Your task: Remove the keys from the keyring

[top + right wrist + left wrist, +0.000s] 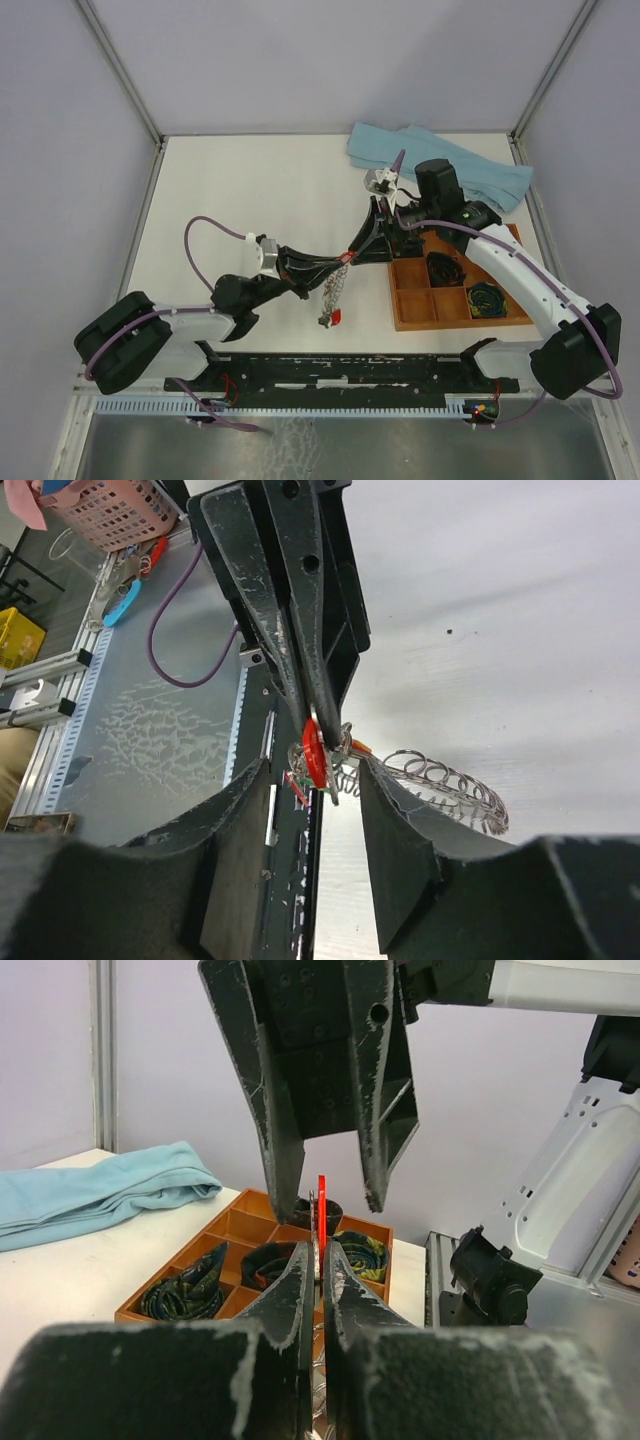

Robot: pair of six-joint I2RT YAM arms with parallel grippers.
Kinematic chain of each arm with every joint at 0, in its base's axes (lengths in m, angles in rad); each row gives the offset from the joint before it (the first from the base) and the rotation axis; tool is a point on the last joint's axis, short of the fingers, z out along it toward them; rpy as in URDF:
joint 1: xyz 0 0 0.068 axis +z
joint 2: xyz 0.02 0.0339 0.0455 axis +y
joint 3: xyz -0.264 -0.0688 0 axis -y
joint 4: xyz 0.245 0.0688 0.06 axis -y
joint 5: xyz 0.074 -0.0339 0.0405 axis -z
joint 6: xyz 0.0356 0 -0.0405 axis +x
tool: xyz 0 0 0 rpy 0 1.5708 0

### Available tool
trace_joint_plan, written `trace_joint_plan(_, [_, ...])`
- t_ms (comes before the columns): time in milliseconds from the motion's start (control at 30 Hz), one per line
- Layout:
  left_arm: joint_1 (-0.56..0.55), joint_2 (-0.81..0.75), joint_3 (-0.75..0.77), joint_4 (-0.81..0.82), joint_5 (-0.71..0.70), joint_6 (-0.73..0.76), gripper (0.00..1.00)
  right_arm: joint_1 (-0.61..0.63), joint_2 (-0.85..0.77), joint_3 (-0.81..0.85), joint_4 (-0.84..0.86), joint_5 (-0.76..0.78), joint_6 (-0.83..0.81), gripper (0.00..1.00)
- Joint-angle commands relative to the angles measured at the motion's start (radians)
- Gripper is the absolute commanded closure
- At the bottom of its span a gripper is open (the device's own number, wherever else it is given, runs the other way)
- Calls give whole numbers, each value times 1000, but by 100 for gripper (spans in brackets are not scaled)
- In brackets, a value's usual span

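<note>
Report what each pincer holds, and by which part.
Left pincer pinches the keyring by its red key. Right pincer stands open around that key, holding nothing.

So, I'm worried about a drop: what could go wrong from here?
The left gripper pinches the small red plastic-headed key only at its fingertips; a tug may slip it, dropping the silvery looped metal keyring. The open right gripper straddles both, so closing could catch loops or left fingertips instead.
</note>
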Motion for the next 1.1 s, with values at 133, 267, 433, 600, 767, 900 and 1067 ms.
trace_joint_plan(133, [-5,-33,29,209,-18,-31,97,15,11,-11,119,-48,62,55])
trace_joint_plan(267, [-5,-30,32,210,-25,-38,97,26,15,-12,120,-46,60,61])
trace_joint_plan(433, [-5,-27,32,208,-34,-46,97,35,15,-11,105,-37,36,69])
trace_joint_plan(600, [-5,-28,33,209,-40,-52,97,39,15,-7,91,-32,17,74])
trace_joint_plan(767, [-5,-28,32,208,-44,-57,97,46,16,-5,75,-24,-5,75])
trace_joint_plan(900, [-5,-28,31,209,-46,-57,97,52,18,-2,51,-13,-32,78])
trace_joint_plan(1067, [-5,-29,29,210,-49,-60,97,55,21,1,38,-10,-47,82])
